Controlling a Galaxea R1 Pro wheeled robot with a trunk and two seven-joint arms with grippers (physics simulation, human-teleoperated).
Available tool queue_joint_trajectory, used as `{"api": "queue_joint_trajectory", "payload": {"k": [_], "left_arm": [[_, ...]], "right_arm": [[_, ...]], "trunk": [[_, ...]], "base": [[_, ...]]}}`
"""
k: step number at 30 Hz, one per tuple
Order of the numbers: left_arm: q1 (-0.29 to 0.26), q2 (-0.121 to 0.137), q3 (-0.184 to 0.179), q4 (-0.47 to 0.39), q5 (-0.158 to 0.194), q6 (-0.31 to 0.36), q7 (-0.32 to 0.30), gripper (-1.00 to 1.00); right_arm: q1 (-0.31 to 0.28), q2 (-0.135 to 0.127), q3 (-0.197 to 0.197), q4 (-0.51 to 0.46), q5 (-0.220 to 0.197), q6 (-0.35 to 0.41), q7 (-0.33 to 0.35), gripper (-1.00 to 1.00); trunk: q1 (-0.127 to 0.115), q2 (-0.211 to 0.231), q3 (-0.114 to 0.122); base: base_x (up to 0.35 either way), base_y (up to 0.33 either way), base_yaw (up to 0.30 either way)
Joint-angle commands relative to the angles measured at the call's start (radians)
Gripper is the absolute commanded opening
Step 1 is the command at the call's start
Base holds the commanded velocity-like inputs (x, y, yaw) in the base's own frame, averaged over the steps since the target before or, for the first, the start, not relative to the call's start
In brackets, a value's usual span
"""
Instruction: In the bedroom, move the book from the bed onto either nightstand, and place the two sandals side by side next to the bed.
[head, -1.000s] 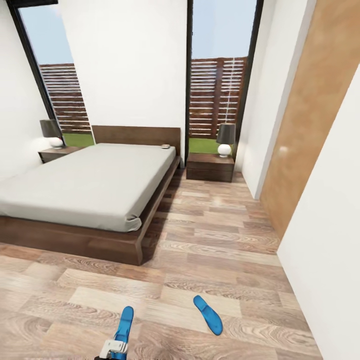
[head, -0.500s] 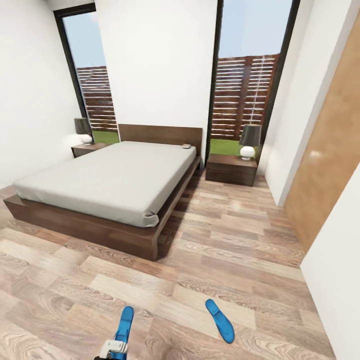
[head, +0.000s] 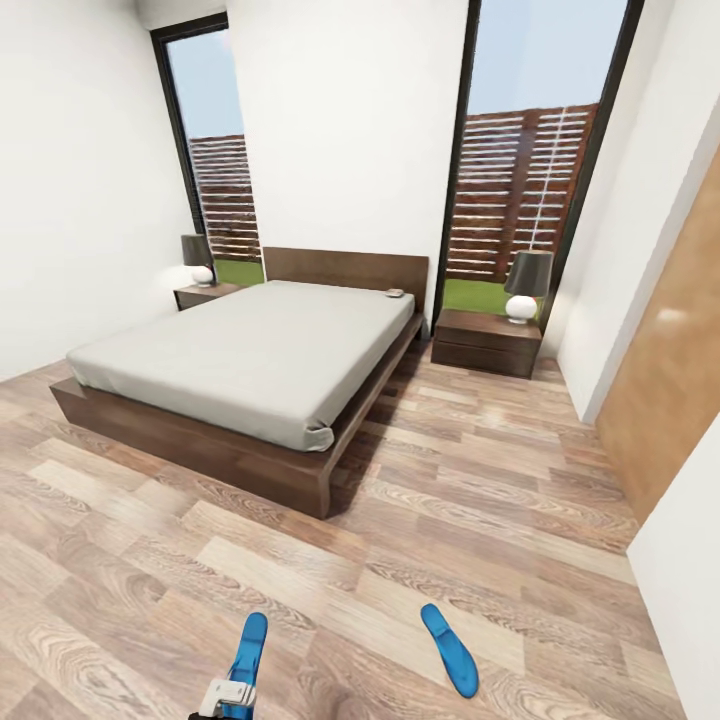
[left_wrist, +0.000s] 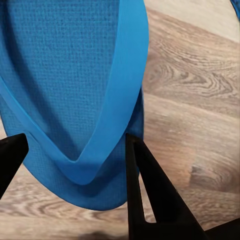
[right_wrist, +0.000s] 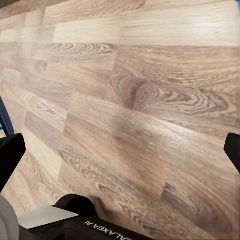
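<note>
My left gripper (left_wrist: 75, 167) is shut on one bright blue sandal (left_wrist: 75, 75), whose heel sticks out at the bottom of the head view (head: 250, 645). The other sandal (head: 449, 649) lies flat on the plank floor to its right. Across the room stands the bed (head: 250, 355) with its grey mattress. The book (head: 395, 293) is a small object on the mattress near the headboard's right end. A nightstand (head: 487, 343) sits right of the bed and another nightstand (head: 205, 294) left of it. My right gripper (right_wrist: 120, 150) is open over bare floor.
Each nightstand carries a lamp with a dark shade, one on the right (head: 524, 285) and one on the left (head: 198, 259). A brown wooden door panel (head: 680, 370) and a white wall edge close off the right side. Wood floor stretches between me and the bed.
The whole head view has shifted, bringing more of the left wall into sight and moving the bed rightwards in the picture. The held sandal stays in my left gripper.
</note>
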Motion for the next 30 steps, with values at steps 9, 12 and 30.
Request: {"api": "queue_joint_trajectory", "payload": {"k": [9, 12, 30], "left_arm": [[-0.001, 0.0, -0.009, 0.001, 0.008, -0.004, -0.003, -1.0], [-0.001, 0.0, -0.009, 0.001, 0.008, -0.005, -0.003, -1.0], [-0.001, 0.0, -0.007, 0.001, 0.011, -0.011, -0.003, -1.0]], "right_arm": [[-0.001, 0.0, 0.001, 0.001, 0.0, -0.001, 0.003, 1.0], [-0.001, 0.0, 0.001, 0.001, 0.0, -0.001, 0.003, 1.0], [-0.001, -0.001, 0.001, 0.001, 0.0, -0.001, 0.003, 1.0]], "trunk": [[0.0, 0.0, -0.001], [0.0, 0.0, -0.001], [0.0, 0.0, -0.001]], "base": [[0.0, -0.082, 0.001], [0.009, -0.084, 0.0], [0.087, -0.044, 0.0]]}}
